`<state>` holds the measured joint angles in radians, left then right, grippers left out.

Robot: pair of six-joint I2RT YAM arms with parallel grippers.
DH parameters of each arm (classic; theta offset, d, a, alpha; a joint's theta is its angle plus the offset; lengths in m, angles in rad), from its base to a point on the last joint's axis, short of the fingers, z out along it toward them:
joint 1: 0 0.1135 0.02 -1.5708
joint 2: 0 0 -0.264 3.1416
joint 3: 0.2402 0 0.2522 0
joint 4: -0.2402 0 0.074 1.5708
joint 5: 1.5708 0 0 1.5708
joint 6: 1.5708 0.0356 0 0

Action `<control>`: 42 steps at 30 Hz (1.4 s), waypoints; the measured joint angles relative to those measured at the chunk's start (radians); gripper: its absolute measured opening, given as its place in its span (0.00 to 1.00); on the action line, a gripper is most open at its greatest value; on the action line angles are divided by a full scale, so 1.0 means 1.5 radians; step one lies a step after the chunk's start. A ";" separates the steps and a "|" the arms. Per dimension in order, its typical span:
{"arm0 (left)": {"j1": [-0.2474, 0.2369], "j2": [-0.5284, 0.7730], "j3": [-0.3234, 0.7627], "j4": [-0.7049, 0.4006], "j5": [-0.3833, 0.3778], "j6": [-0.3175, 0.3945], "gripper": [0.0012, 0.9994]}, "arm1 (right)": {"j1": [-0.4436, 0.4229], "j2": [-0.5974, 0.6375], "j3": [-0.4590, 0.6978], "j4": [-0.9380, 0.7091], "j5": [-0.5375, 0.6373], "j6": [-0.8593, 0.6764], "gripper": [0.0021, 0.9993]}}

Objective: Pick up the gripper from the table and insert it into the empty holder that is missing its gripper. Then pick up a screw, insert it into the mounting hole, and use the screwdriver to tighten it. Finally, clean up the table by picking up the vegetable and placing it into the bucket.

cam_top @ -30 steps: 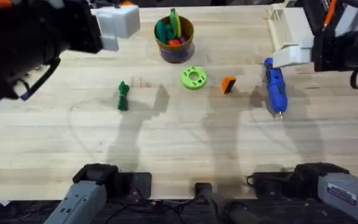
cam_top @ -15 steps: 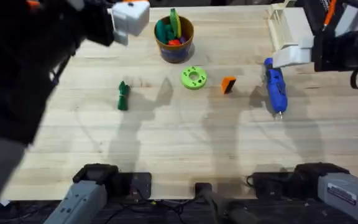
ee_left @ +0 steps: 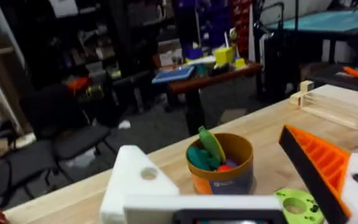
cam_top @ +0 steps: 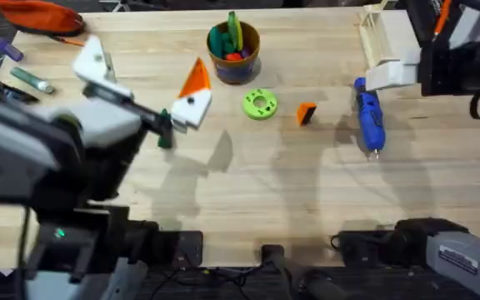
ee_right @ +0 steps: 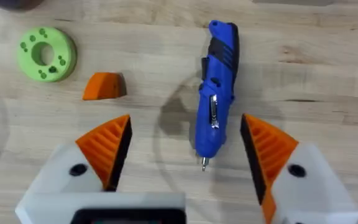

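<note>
Pale wooden tabletop (cam_top: 307, 192) with a dim workshop of shelves, chairs and benches beyond its far edge. The gripper, a small orange wedge-shaped plastic fingertip with a dark end (cam_top: 306, 113), lies loose on the wood between the bright green round disc with holes (cam_top: 259, 104) and the screwdriver, a blue pen-shaped electric tool (cam_top: 369, 116) lying flat with its narrow tip toward the arms' bases. In the right wrist view the fingertip (ee_right: 104, 86) rests just beside the disc (ee_right: 46, 53), and the screwdriver (ee_right: 218, 93) lies between the two orange ribbed pads of the right gripper (ee_right: 183, 155), which hovers above it with jaws spread wide and grasps nothing. The left gripper (cam_top: 144, 87) is raised over the table's left half, likewise wide apart and empty; one finger bears an orange ribbed pad (ee_left: 319, 165), the other is the holder, a bare white triangular plastic mount (ee_left: 138, 183). The vegetable, a slim dark-green toy (cam_top: 165, 132), lies partly hidden under that arm. The bucket, a round tan-orange cup with a blue-purple base (cam_top: 234, 58), stands upright at the far centre, holding green and red toy pieces; its label (ee_left: 225, 184) is too small to read.
</note>
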<state>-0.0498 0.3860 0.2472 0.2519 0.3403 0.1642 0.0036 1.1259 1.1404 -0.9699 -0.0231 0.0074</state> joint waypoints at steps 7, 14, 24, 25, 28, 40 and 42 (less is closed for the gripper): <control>0.000 -0.165 -0.114 0.036 -0.012 -0.052 0.99 | 0.000 0.000 0.000 0.000 0.000 0.000 0.99; 0.000 -0.251 -0.160 0.019 -0.036 -0.097 0.99 | 0.000 0.000 0.000 0.000 0.000 0.000 0.99; 0.052 -0.254 -0.160 0.014 -0.022 -0.136 0.99 | 0.000 0.000 0.000 0.000 0.000 0.000 0.99; 0.063 -0.254 -0.160 0.014 -0.016 -0.140 0.99 | 0.000 0.000 0.000 0.000 0.000 0.000 0.99; 0.074 -0.254 -0.160 0.014 -0.006 -0.147 0.99 | 0.000 0.000 0.000 0.000 0.000 0.000 0.99; 0.071 -0.254 -0.160 0.013 0.189 -0.139 0.99 | 0.000 0.000 0.000 0.000 0.000 0.000 0.99; 0.071 -0.254 -0.160 -0.002 0.262 -0.127 0.99 | 0.000 0.000 0.000 0.000 0.000 0.000 0.99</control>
<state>0.0566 0.0051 0.0078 0.2493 0.7327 -0.0270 0.0036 1.1259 1.1404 -0.9699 -0.0231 0.0074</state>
